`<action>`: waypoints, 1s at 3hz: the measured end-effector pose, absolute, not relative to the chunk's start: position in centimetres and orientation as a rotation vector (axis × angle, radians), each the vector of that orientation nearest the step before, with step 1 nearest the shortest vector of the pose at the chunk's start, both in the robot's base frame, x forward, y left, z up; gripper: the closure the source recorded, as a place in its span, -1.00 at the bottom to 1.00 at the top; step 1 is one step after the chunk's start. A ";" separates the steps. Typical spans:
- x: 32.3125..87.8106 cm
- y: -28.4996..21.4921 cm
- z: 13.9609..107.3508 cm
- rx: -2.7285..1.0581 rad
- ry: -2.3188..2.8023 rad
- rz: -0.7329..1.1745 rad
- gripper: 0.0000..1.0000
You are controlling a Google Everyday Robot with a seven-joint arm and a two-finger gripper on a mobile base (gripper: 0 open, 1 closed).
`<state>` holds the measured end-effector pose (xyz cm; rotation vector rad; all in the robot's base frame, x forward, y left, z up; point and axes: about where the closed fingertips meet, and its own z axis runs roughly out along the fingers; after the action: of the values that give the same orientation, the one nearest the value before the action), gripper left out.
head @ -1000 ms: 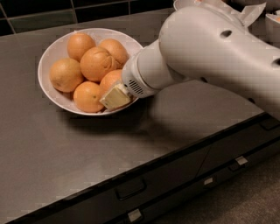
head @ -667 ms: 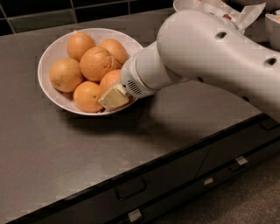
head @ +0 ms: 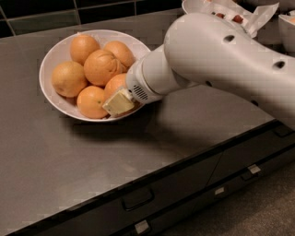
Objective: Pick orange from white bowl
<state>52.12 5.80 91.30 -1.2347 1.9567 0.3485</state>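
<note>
The white bowl (head: pixel 54 56) sits on the dark counter at the upper left and holds several oranges. My gripper (head: pixel 119 102) reaches in from the right, low over the bowl's near right side. Its cream tip lies against the front of a round, smooth orange (head: pixel 115 85), which my wrist partly hides. A creased orange (head: pixel 102 67) sits in the middle of the bowl. A smaller orange (head: pixel 91 101) lies just left of the gripper tip.
My thick white arm (head: pixel 221 60) crosses the counter from the right. A second white bowl lined with paper and red fruit (head: pixel 221 10) stands at the back right, with another container (head: pixel 288 27) at the right edge. Drawers with handles (head: pixel 138 199) run below the counter's front edge.
The arm's upper part has shifted very slightly left. The gripper tip stays at the same orange in the bowl.
</note>
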 end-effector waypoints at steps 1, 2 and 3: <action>52.1 5.8 91.3 -1.235 1.957 0.349 0.58; 51.5 5.8 92.5 -1.219 1.911 0.371 0.99; 50.4 5.6 95.3 -1.204 1.833 0.358 1.00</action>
<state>50.39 5.58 95.27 -1.2043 1.8330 0.3581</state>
